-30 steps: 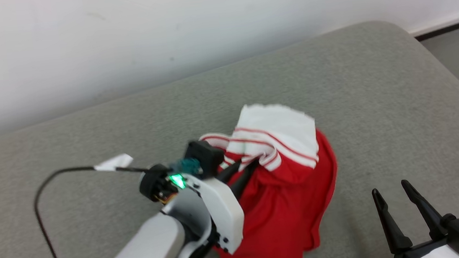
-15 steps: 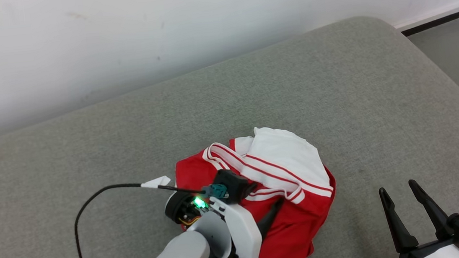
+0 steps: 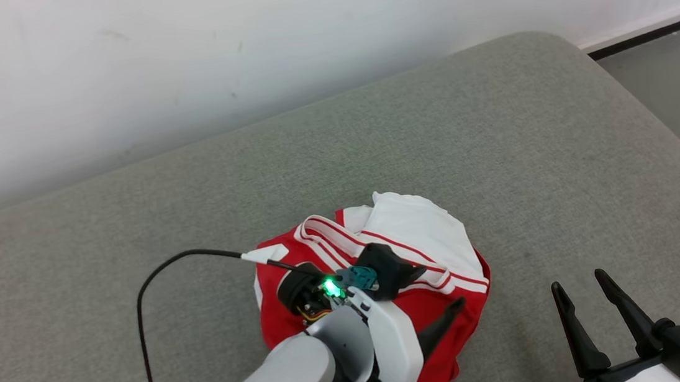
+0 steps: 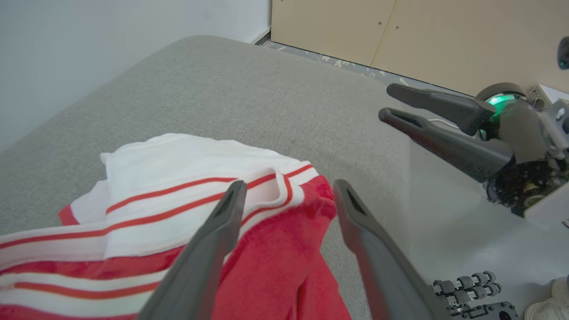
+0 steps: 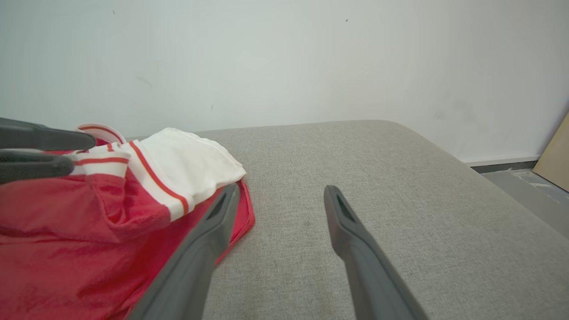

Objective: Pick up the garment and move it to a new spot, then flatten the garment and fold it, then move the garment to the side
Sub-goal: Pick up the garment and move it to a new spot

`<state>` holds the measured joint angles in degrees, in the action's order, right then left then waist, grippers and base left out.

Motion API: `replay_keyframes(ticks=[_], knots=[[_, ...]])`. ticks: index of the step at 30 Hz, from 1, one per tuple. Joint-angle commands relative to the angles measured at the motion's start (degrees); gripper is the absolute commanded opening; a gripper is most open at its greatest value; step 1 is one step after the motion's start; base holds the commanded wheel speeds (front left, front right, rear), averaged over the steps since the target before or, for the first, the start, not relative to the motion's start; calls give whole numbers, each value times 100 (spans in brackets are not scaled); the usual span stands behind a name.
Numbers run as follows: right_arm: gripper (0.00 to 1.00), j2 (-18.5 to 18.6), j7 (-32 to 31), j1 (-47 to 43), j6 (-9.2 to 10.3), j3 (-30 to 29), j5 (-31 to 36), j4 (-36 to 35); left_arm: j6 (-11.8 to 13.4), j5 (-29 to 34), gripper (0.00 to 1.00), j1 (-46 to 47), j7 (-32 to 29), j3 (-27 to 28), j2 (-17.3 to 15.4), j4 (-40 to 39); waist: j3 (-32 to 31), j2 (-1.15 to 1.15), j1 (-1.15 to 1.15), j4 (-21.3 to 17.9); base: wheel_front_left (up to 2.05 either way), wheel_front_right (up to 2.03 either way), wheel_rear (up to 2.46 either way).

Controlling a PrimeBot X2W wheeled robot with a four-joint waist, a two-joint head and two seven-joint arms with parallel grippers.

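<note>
**Head view.** Garment [image 3: 406,234], red with a white striped band, lies bunched in a heap on the grey cushion [image 3: 434,132], toward its near edge. Left gripper [image 3: 440,287] hangs over the heap's right half. One dark finger shows above red cloth and the other's tip shows past the wrist camera mount. A black cable [image 3: 149,284] loops off to the left. Right gripper [image 3: 580,285] sits at lower right over bare cushion, just beside the cloth, its fingers spread with nothing in them.

**Left wrist view.** This shows what the head view hides. Both left fingers stand wide apart with nothing gripped between them, tips over the striped band and red fabric. Contact with the cloth cannot be told. The right gripper appears side-on at far right, also spread. A tan board [image 4: 400,35] stands beyond the cushion's end.

**Right wrist view.** The right fingers are parted over bare cushion. One overlaps the heap's red hem, touching or not unclear. The left gripper's two fingers enter from the left edge, above the heap. A white wall [image 5: 284,58] rises behind.
</note>
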<state>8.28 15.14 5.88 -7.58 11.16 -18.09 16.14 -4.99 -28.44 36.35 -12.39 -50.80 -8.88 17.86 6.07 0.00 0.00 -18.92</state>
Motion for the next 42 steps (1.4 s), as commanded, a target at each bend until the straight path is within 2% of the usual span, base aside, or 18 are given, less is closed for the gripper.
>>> replay_keyframes(ticks=[1, 12, 16, 17, 19, 20, 21, 23, 24, 25, 26, 31, 35, 39, 42], knots=[[100, -8, 1, 75, 16, 5, -61, -13, 38, 8, 100, -46, -44, -8, -68, 56, 70, 0, 0, -91, 0, 0, 0], [100, -95, 1, 180, 16, 1, -102, -18, 18, 162, 100, 126, -260, -247, -124, 706, 396, 0, 0, -392, 0, 0, 0], [100, -138, 1, 218, 16, 16, -102, -3, -24, 269, 71, 208, -325, -440, -89, 1015, 452, 0, 0, -445, 0, 0, 0], [100, -148, 1, 225, 16, 22, -101, -1, -30, 310, 51, 217, -353, -490, -82, 1102, 463, 0, 0, -454, 0, 0, 0], [100, -164, 1, 233, 16, 33, -101, 10, -51, 390, 36, 256, -370, -609, -85, 1278, 478, 0, 0, -474, 0, 0, 0], [100, -170, 1, 237, 16, 37, -102, 14, -55, 416, 30, 261, -387, -654, -81, 1356, 483, 0, 0, -482, 0, 0, 0], [100, -174, 1, 242, 16, 40, -98, 16, -69, 450, 29, 268, -400, -706, -76, 1427, 488, 0, 0, -488, 0, 0, 0], [100, -183, 1, 249, 16, 33, -101, 16, -99, 476, 33, 254, -406, -813, -66, 1551, 500, 0, 0, -492, 0, 0, 0], [100, -188, 1, 249, 16, 29, -99, 13, -116, 461, 29, 237, -418, -858, -56, 1607, 501, 0, 0, -492, 0, 0, 0], [100, -192, 1, 246, 16, 24, -97, 11, -134, 452, 8, 232, -427, -901, -52, 1652, 504, 0, 0, -492, 0, 0, 0], [100, -190, 1, 244, 16, 19, -97, 10, -144, 416, 0, 220, -421, -934, -31, 1683, 506, 0, 0, -490, 0, 0, 0], [100, -192, 1, 216, 16, -21, -101, 15, -188, 166, 0, 184, -277, -921, 97, 1658, 495, 0, 0, -451, 0, 0, 0], [100, -176, 1, 127, 16, -96, -71, 25, -169, -136, 0, 268, -33, -626, 193, 1318, 421, 0, 0, -350, 0, 0, 0], [100, -132, 1, 51, 16, -181, -24, 29, -10, -432, 0, 393, 230, -164, 102, 622, 268, 0, 0, -173, 0, 0, 0], [100, -77, 1, -55, 16, -187, -11, 29, 157, -604, 0, 521, 323, 246, -142, -53, 121, 0, 0, 9, 0, 0, 0]])
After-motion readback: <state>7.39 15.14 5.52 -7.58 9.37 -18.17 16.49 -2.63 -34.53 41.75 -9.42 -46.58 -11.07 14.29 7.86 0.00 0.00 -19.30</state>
